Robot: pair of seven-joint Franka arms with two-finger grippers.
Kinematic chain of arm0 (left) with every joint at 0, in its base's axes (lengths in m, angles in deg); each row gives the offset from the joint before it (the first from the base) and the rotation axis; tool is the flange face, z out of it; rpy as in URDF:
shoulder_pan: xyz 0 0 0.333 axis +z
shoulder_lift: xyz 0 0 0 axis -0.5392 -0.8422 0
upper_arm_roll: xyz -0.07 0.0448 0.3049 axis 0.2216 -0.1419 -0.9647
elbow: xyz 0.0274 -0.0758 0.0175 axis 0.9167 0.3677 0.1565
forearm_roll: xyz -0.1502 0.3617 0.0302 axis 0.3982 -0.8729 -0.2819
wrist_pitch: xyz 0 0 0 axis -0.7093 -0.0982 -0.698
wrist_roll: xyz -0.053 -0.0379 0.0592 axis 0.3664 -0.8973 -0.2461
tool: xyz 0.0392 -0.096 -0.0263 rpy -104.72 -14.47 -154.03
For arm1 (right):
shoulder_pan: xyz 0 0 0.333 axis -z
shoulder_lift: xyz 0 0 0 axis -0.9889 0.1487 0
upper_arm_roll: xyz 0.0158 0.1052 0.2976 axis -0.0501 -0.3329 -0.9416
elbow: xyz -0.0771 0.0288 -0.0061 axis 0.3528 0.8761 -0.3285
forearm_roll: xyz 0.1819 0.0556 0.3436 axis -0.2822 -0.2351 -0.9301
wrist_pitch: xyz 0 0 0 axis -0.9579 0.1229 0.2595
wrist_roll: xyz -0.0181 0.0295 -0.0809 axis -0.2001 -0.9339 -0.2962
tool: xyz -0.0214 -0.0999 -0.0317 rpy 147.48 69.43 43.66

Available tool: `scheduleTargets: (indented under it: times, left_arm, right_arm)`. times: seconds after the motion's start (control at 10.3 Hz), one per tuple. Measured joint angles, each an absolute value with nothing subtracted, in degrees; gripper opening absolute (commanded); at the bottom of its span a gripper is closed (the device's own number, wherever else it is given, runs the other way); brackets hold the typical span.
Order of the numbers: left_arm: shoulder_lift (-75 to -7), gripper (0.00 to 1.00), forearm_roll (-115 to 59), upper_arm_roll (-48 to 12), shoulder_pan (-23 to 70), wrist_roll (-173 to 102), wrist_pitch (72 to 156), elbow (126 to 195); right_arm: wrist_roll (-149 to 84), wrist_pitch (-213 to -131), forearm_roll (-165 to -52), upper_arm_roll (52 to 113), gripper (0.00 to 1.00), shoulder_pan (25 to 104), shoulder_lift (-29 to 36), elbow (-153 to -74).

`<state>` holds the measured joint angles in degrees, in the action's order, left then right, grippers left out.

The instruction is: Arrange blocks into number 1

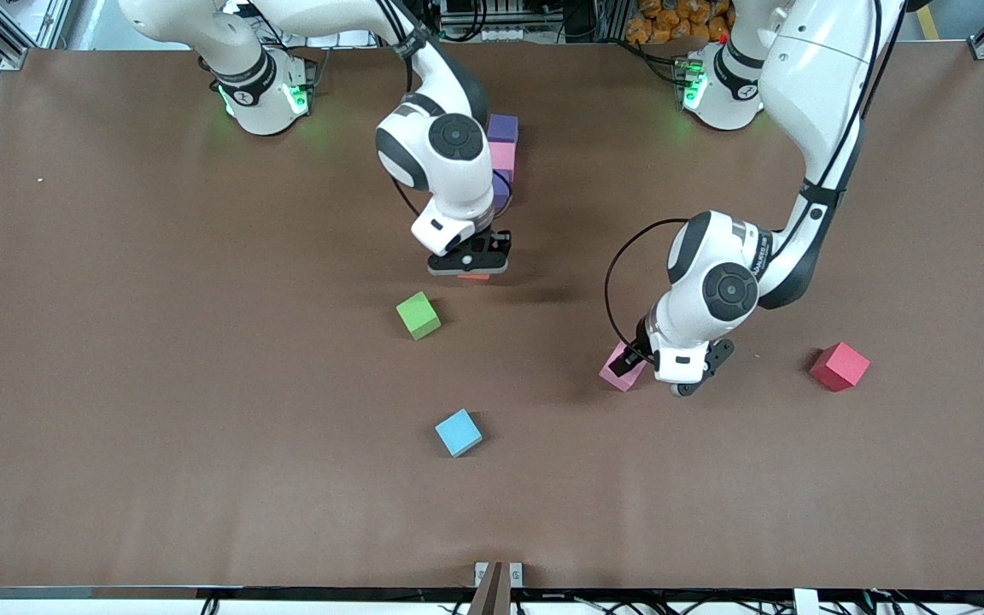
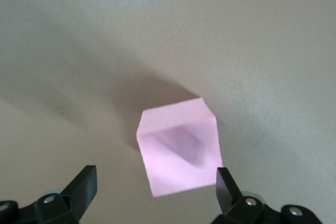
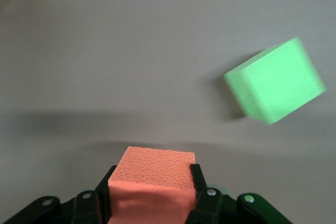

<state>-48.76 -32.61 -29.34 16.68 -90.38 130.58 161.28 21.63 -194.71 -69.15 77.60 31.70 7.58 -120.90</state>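
The brown table [image 1: 159, 384] carried everything. Taking the green cube [image 1: 418, 314] as landmark: farther from the front camera than it, a line of blocks ran purple [image 1: 503, 128], pink [image 1: 502, 156], purple [image 1: 501, 195]. Over the table just beside the green cube, the right gripper [image 1: 469, 270] was clamped on the orange block [image 3: 151, 184]. Toward the left arm's end from the green cube, the left gripper [image 2: 157, 190] hung with fingers spread wide, holding nothing, over a light pink block [image 2: 179, 148]. The red cube [image 1: 839, 366] and light blue cube [image 1: 458, 432] lay apart.
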Motion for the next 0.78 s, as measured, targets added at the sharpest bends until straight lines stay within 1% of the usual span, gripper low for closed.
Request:
scheduleTargets:
  times: [0.1,0.19,0.39,0.78]
  left_arm:
    - [-49.7,1.0,-32.6,-29.7,16.7,-90.4,130.7,160.5]
    - [-50.7,1.0,-32.6,-29.8,16.6,-90.4,130.9,159.7]
    - [-52.2,1.0,-32.6,-29.9,16.4,-90.4,131.3,158.7]
    - [-53.1,1.0,-32.6,-30.0,16.1,-90.4,132.7,158.3]
  right_arm:
    - [22.0,-198.0,-69.1,76.6,0.48,31.6,7.6,-123.5]
    - [22.7,-199.6,-69.2,76.2,0.48,31.6,7.6,-125.1]
    - [25.4,-200.0,-69.2,75.4,0.48,31.6,7.5,-126.0]
    - [27.8,-201.1,-69.2,73.6,0.48,30.2,7.5,-128.6]
